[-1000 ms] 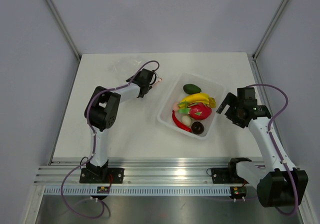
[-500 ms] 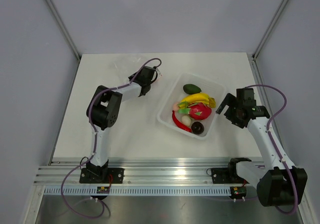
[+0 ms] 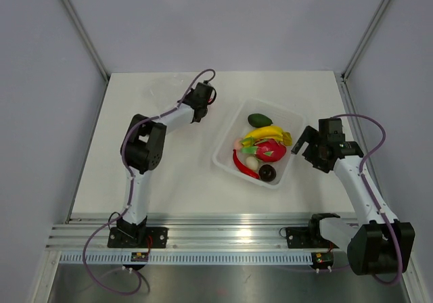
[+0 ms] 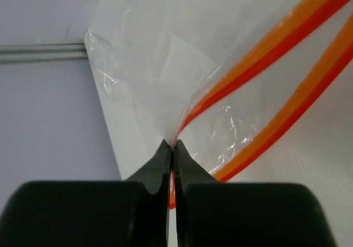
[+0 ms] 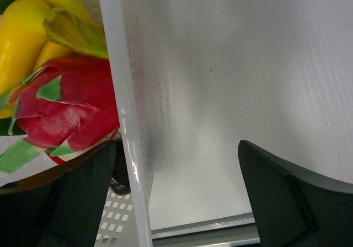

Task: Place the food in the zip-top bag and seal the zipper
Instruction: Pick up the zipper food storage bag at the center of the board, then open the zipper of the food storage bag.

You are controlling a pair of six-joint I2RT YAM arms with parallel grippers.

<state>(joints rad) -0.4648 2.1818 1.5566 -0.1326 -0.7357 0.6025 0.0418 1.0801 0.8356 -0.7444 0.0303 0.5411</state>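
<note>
- Desk (image 3: 169, 174): white, and I have both arms reaching out from its near edge.
- Clear rectangular tray (image 3: 277, 107): sits right of the desk's middle, turned at an angle. All the food is in it and none is in the bag.
- Zip-top bag (image 3: 168, 86): lies crinkled by the far edge, left of centre.
- Left gripper (image 4: 172, 150): fingers are pinched tight on the bag's mouth, with the plastic fanning out from the tips.
- Right gripper (image 5: 176, 145): fingers are spread wide at the tray's right-hand side. In the wrist view one is on each side of the tray wall, and I cannot tell whether either touches it.
- Dragon fruit (image 3: 270, 149): pink-red, up against the tray's right wall.
- Banana (image 3: 264, 132): just beyond the dragon fruit.
- Red chilli (image 3: 242, 164): curves along the tray's near-left side.
- Avocado (image 3: 259, 120): towards the tray's far corner.
- Dark round fruit (image 3: 268, 172): near corner of the tray.
- Small whitish piece (image 3: 252, 161): between the chilli and the dragon fruit.
- Zipper (image 4: 265, 51): its two orange-red strips are apart, so the mouth is unsealed.
</note>
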